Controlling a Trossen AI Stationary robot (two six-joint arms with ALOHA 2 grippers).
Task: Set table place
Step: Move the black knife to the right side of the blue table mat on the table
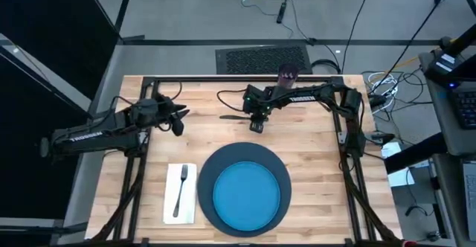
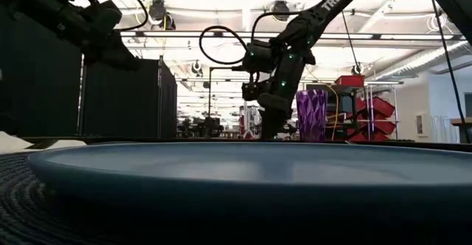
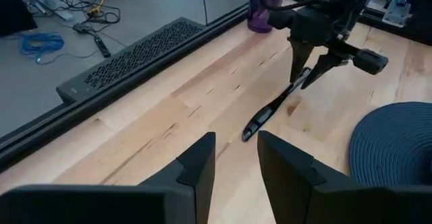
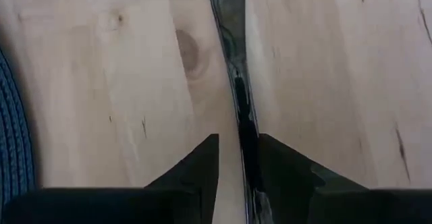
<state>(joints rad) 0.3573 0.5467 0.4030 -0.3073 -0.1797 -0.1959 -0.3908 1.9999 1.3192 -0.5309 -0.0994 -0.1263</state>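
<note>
Right gripper point(image 1: 256, 126) is down on the table point(image 1: 312, 146) over a dark-handled utensil point(image 3: 273, 110), probably the knife though its business end is unclear; in the right wrist view the utensil point(image 4: 237, 82) runs straight between the two fingers, which sit close on either side of it, so I judge it clenched on or just closing on the handle, not yet lifted. Step in hand looks like the knife pickup. Next move calls for a firm pinch, a lift, then a carry toward the near side to lay it beside the blue plate point(image 1: 246, 196) on the navy placemat point(image 1: 210, 167). The placemat edge lies just nearside of this claw, so clear it on the way. Purple cup point(image 1: 287, 75) stands close behind the claw, near the far table edge; avoid swinging back. Fork point(image 1: 181, 189) already lies on the napkin point(image 1: 172, 212). Left gripper point(image 1: 177, 120) hovers well off to the side, fingers point(image 3: 198, 166) slightly apart, holding nothing. Open board between the claws.
</note>
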